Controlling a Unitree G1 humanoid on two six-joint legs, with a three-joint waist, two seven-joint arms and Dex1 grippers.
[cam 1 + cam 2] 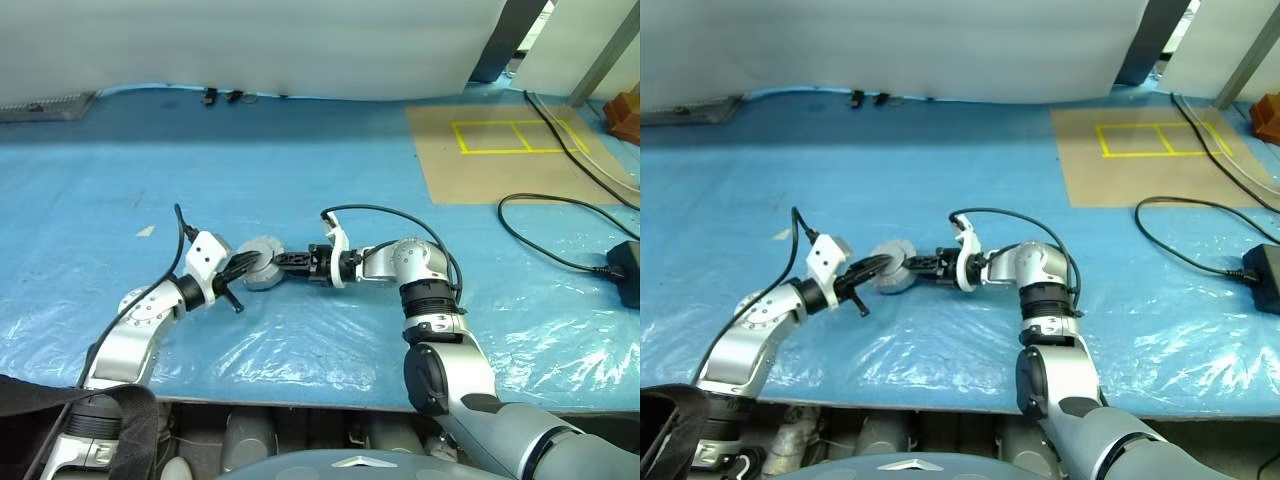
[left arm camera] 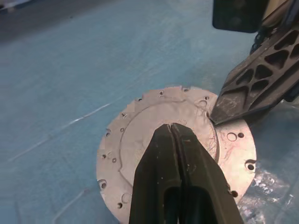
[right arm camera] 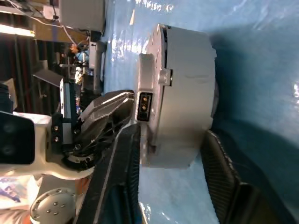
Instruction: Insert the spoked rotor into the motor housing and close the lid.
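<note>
Motor housing (image 1: 262,264) sits on blue-covered desk (image 1: 330,190), lid (image 2: 140,140) apparently already on top, flat grey face up. Left gripper (image 2: 174,133) fingers pressed together, tips resting on lid centre. Right gripper (image 3: 173,149) reaches in from opposite side, fingers apart, straddling housing wall, grip not certain. Black cable (image 1: 560,235) well right.

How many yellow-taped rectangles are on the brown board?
2: the yellow-taped rectangles lie side by side on the brown board, sharing one tape line, at the table's far right.
</note>
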